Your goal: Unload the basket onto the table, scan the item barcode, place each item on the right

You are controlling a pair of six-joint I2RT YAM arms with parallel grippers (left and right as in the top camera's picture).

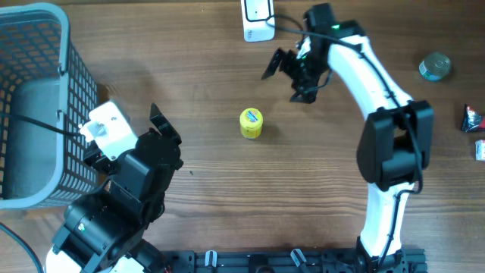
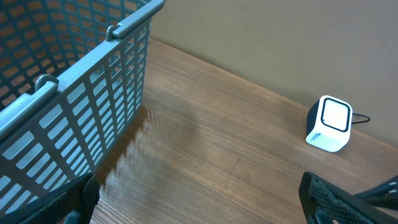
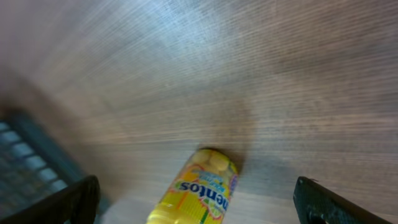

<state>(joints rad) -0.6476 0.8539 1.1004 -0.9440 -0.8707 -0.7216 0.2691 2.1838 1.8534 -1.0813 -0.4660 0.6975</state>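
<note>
**Jaws wide over candy bottle at scanning table**

Right gripper (image 1: 286, 80) is hovering with its fingers spread wide and holding nothing. A yellow Mentos bottle (image 3: 198, 186) is resting on the wooden table (image 1: 318, 197) below it, framed between the two fingers in the wrist view and touching neither. A white scanner (image 1: 258, 20) is sitting just beyond that gripper, near the table's far edge. Left gripper (image 2: 199, 186), likewise spread and empty, is hanging just beside the blue mesh basket (image 1: 53, 53).
</note>
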